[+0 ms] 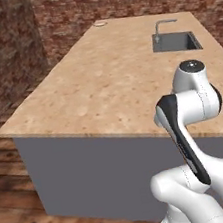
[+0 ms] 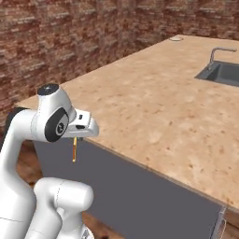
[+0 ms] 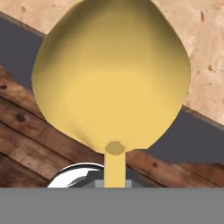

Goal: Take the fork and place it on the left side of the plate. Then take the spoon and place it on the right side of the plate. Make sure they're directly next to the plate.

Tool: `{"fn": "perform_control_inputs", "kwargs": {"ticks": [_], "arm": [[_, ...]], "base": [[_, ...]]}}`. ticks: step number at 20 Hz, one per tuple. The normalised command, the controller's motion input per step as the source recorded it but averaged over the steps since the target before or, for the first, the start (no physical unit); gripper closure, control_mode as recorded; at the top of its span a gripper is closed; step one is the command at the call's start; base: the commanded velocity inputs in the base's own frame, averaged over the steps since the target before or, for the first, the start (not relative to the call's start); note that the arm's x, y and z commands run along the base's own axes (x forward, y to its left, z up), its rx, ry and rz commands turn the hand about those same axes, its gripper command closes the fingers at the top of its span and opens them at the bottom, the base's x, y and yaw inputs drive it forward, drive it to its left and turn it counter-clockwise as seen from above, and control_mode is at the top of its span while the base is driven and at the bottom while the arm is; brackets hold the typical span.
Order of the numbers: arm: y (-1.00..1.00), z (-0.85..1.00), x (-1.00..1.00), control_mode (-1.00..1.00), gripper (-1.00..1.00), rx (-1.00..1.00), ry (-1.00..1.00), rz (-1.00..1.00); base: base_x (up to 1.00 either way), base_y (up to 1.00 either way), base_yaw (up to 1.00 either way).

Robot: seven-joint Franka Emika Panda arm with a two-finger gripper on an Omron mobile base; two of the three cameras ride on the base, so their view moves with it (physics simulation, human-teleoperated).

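Red-brown brick walls surround a speckled beige stone tabletop (image 1: pixel 108 78) on a grey island, with a recessed grey steel sink (image 1: pixel 176 41) and angled tap (image 1: pixel 162 27) near its far end. A small round disc (image 1: pixel 100 23) at the far edge is too small to identify. The pincer (image 2: pixel 76 138), closed, holds the small yellow-gold round-bowled spoon (image 3: pixel 111 74), bowl hanging beside the island's near corner over the wooden floor (image 1: pixel 15 198).

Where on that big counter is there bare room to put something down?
Nearly everywhere: the counter lies bare from its near edge back to the sink and its faucet. A small round thing sits at the far edge.
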Motion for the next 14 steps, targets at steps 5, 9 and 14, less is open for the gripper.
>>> {"fn": "perform_control_inputs", "kwargs": {"ticks": [5,9,14], "arm": [[0.0,0.0,0.0,1.0,1.0,0.0,0.0,0.0],[0.0,0.0,0.0,1.0,1.0,0.0,0.0,0.0],[0.0,0.0,0.0,1.0,1.0,0.0,0.0,0.0]], "base": [[0.12,1.0,-0.06],[0.21,1.0,-0.07],[0.26,1.0,-0.08]]}}
